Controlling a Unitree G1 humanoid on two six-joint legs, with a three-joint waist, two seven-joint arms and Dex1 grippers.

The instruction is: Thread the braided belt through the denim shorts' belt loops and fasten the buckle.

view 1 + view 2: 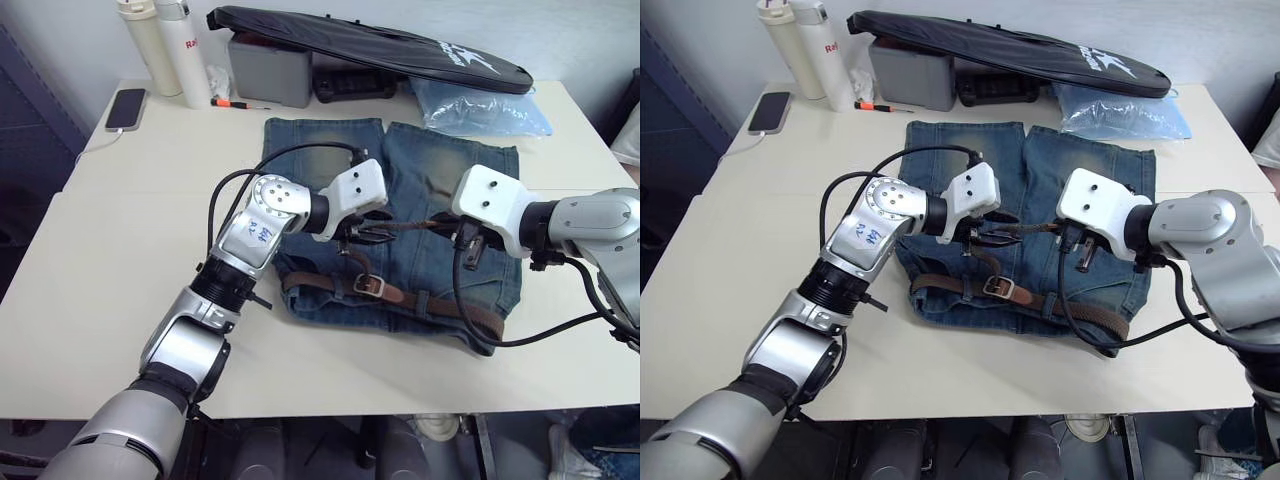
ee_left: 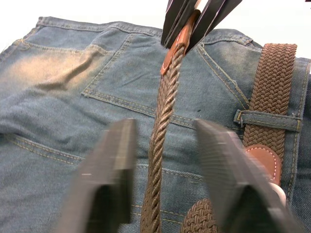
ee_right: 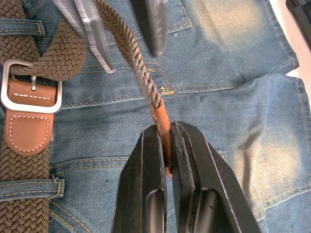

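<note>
right gripper (image 3: 167,145): pinches the belt (image 3: 131,46) tip tight; keep it straight
left gripper (image 2: 165,160): open around the belt; close gently
buckle (image 3: 30,87): on the shorts (image 3: 233,97); pull slowly

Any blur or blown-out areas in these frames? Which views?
Left wrist view: the left gripper fingers are soft and out of focus up close, while the braided belt and denim shorts beyond are crisp; the background above the shorts is blown white. Right wrist view: sharp except for the blurred left gripper fingers at the top, the right gripper on the belt's tip, slight glare on the buckle. Eye views: even light, soft shadows.
</note>
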